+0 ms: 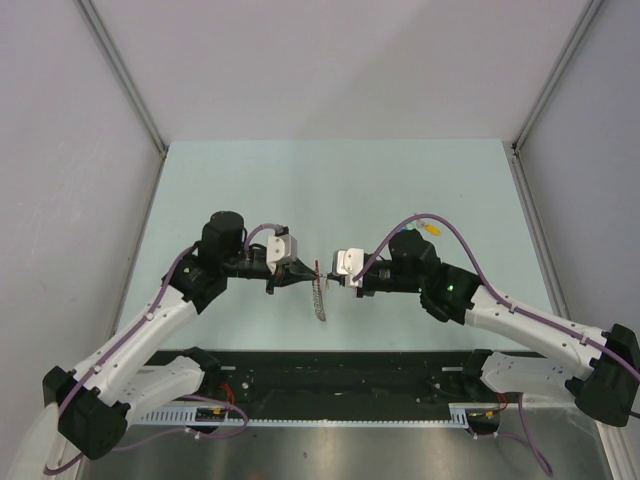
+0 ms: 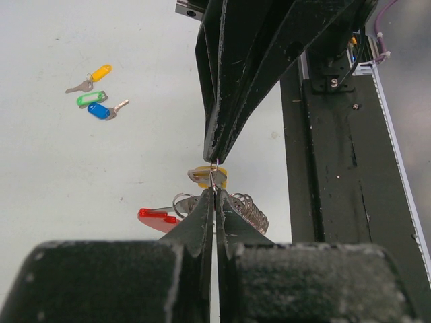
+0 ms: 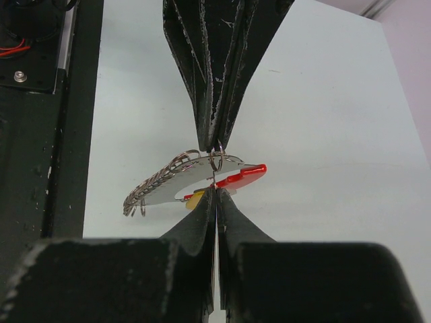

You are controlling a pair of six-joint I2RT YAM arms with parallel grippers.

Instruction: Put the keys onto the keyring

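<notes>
Meeting tip to tip above the table, your left hand and right hand are both clamped shut on the keyring, its chain hanging. A yellow key crowds the fingertips; three loose keys lie close together.

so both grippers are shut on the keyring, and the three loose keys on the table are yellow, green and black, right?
Not quite: the third loose one is a blue key, not black. It lies next to the yellow key and the green key, as the left wrist view shows. The rest stands.
</notes>
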